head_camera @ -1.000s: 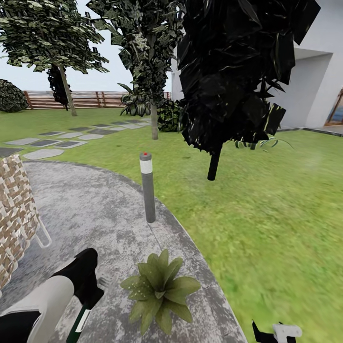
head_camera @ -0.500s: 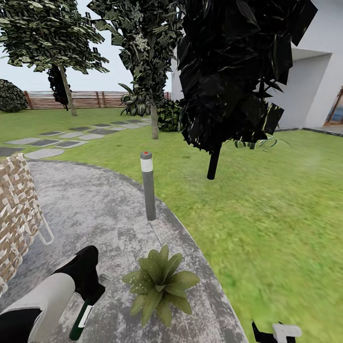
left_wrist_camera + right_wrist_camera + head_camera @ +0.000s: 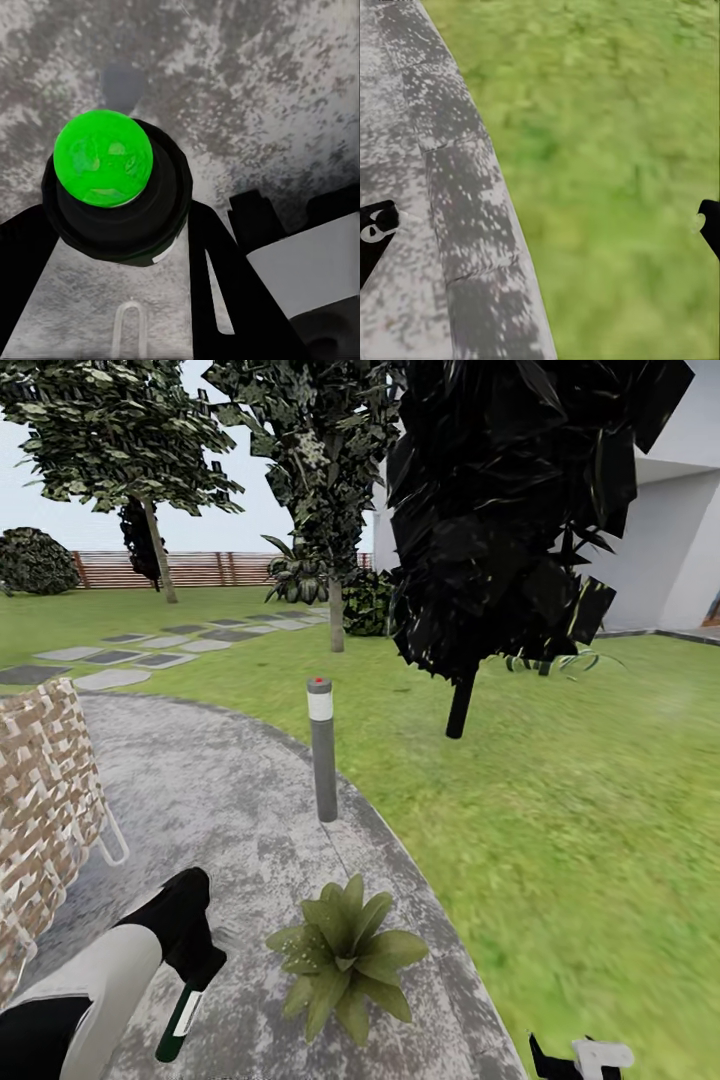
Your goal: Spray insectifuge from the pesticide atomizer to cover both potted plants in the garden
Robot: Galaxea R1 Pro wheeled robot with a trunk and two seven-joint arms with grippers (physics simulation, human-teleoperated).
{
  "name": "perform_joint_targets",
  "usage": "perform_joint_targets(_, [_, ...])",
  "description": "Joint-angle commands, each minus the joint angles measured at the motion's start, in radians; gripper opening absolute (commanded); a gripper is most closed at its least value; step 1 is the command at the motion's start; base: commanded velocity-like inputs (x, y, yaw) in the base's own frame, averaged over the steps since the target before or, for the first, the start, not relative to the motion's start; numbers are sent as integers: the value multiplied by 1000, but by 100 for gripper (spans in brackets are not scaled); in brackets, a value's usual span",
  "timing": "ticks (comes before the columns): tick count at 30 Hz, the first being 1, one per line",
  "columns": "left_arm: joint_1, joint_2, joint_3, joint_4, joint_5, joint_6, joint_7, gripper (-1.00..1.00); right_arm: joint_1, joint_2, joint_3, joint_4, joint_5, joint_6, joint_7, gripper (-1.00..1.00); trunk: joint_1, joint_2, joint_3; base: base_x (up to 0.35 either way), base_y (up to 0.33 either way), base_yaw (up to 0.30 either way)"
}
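Observation:
My left gripper (image 3: 197,972) is shut on the pesticide atomizer (image 3: 180,1018), a slim dark green bottle with a white label that hangs tilted low over the grey patio (image 3: 210,800). The left wrist view looks down the bottle (image 3: 112,206) at its bright green cap (image 3: 103,157), with black fingers (image 3: 221,277) on either side. One potted plant (image 3: 345,955), a rosette of broad green leaves, stands just right of the bottle near the patio's edge. The second potted plant is out of view. My right gripper (image 3: 540,229) is open, low over the patio rim and lawn.
A grey bollard lamp (image 3: 322,750) stands at the patio's edge behind the plant. A woven chair (image 3: 40,800) sits at the left. Lawn (image 3: 560,830) spreads right, with a dark tree (image 3: 500,510), stepping stones (image 3: 150,655), a wooden fence (image 3: 200,568) and a white house (image 3: 670,540) beyond.
The whole view has shifted slightly, so the camera moved. More of the bottle shows below my left gripper, tilted toward the plant. The right gripper looks the same.

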Motion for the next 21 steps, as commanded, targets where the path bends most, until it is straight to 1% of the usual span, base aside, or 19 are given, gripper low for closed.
perform_joint_targets(1, [1,-1,3,-1,-10,4,-10,-100,-1,0,-8,0,1,-3,8,100,0,0,-1,0,0,268])
perform_joint_targets(3, [3,-3,5,-5,-11,4,-9,-100,-1,0,-9,0,1,-2,8,100,0,0,0,0,0,223])
perform_joint_targets(5, [3,-4,6,-9,-11,4,-8,-100,-1,0,-10,0,1,-2,8,100,0,0,0,-33,-11,73])
perform_joint_targets(10, [3,-6,6,-13,-10,4,-9,-100,-1,-1,-10,0,1,-2,10,100,0,0,0,-224,-120,13])
perform_joint_targets(17, [3,-4,10,-15,-12,5,-8,-100,-1,-5,-10,-2,1,-2,8,100,0,0,0,-226,-200,0])
perform_joint_targets(21, [3,-4,10,-16,-12,6,-8,-100,-1,-3,-10,-2,1,-2,8,100,0,0,0,-47,-262,0])
